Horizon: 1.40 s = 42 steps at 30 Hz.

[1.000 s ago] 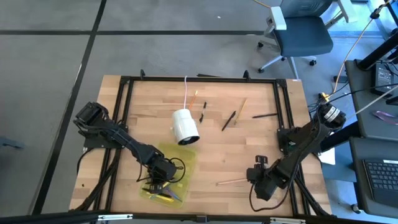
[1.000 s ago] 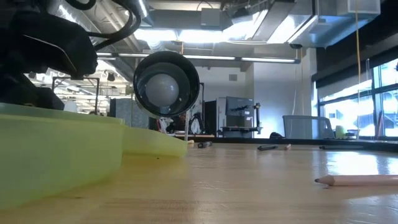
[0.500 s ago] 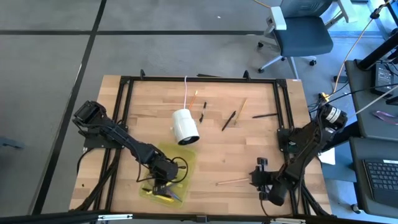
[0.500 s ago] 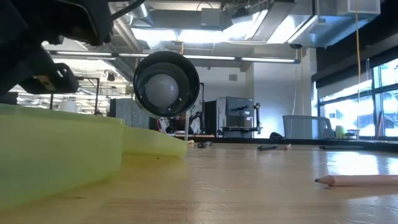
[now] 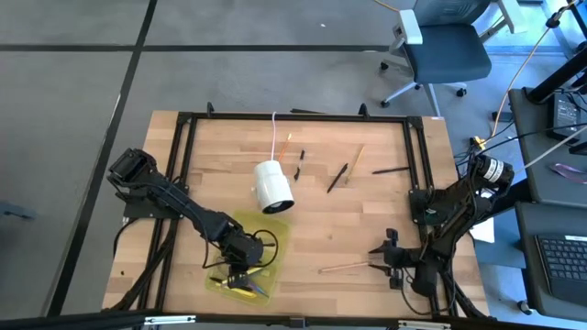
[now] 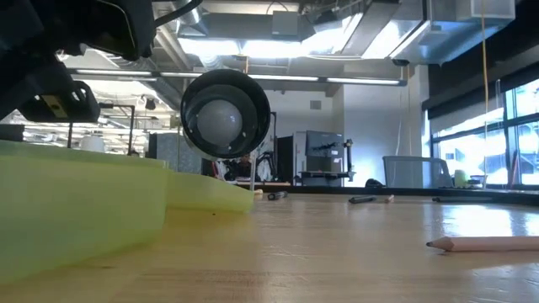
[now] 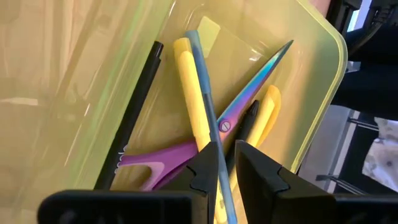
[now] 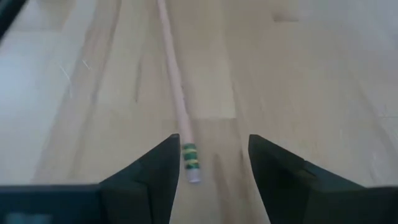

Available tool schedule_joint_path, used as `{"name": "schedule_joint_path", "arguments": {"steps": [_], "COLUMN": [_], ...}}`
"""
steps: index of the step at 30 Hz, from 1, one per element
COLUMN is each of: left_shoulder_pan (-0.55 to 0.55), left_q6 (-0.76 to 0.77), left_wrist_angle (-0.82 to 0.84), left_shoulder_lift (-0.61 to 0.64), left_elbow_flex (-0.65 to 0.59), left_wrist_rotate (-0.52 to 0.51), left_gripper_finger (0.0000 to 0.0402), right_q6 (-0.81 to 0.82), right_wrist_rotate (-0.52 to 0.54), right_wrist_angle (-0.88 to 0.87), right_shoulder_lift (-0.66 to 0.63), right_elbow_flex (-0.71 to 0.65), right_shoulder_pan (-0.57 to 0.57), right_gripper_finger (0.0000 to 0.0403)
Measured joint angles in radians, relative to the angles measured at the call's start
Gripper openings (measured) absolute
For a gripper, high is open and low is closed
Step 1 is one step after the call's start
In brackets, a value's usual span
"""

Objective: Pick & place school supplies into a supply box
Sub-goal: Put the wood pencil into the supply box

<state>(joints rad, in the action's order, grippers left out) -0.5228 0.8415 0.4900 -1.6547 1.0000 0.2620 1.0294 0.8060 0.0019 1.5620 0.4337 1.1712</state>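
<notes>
The yellow-green supply box (image 5: 252,259) lies open near the table's near-left part and shows in the low view as a box (image 6: 84,202). It holds purple-handled scissors (image 7: 249,93), yellow markers (image 7: 189,93) and a black pen (image 7: 134,112). My left gripper (image 7: 227,163) hangs over the box (image 7: 112,56), nearly shut above a grey-blue pen. My right gripper (image 5: 383,252) is open and low near the right near edge. It points left at a wood-coloured pencil (image 5: 344,268), whose green-banded end (image 8: 190,158) lies between its fingers (image 8: 155,168), untouched. More pens lie at the far side (image 5: 337,176). My left gripper is empty above the grey-blue pen (image 7: 214,134), coming from above and slanting down into the box. The pen runs along the fingers' line. It lies in the box across a yellow marker.
A white cylinder (image 5: 272,186) on a cord lies at the table's middle, just beyond the box, and looms in the low view as the cylinder (image 6: 226,114). A black frame (image 5: 417,156) edges the table. The pencil (image 6: 488,244) lies alone on bare wood.
My left gripper has risen a little above the box. My right gripper has turned to point left at the pencil's end. The pencil has stayed in place.
</notes>
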Motion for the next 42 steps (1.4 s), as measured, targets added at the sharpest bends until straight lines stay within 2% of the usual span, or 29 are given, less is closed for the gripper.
{"name": "schedule_joint_path", "arguments": {"steps": [9,15,21,29,36,42], "left_shoulder_pan": [0.0,0.0,0.0,0.0,0.001,0.001], "left_q6": [0.051,0.077,0.081,0.081,0.099,0.098], "left_wrist_angle": [0.0,0.0,0.0,0.0,-0.001,-0.001], "left_shoulder_lift": [0.0,0.0,0.001,0.001,0.001,0.001], "left_elbow_flex": [0.0,0.0,0.0,0.0,0.0,0.0], "left_wrist_rotate": [0.004,0.004,0.004,0.004,0.005,0.005], "left_gripper_finger": [0.0049,0.0045,0.0043,0.0042,0.0043,0.004], "right_q6": [-0.125,-0.175,-0.172,-0.109,-0.051,-0.119], "right_wrist_rotate": [0.035,0.043,0.042,0.125,0.153,0.154], "right_wrist_angle": [0.234,0.285,0.424,0.554,0.564,0.561], "right_shoulder_lift": [0.0,0.014,0.137,0.28,0.32,0.323], "right_elbow_flex": [-0.078,-0.081,-0.081,-0.078,-0.076,-0.079], "right_shoulder_pan": [0.0,0.0,0.0,0.006,0.012,0.012], "right_gripper_finger": [0.0194,0.0194,0.0194,0.0193,0.0154,0.0108]}}
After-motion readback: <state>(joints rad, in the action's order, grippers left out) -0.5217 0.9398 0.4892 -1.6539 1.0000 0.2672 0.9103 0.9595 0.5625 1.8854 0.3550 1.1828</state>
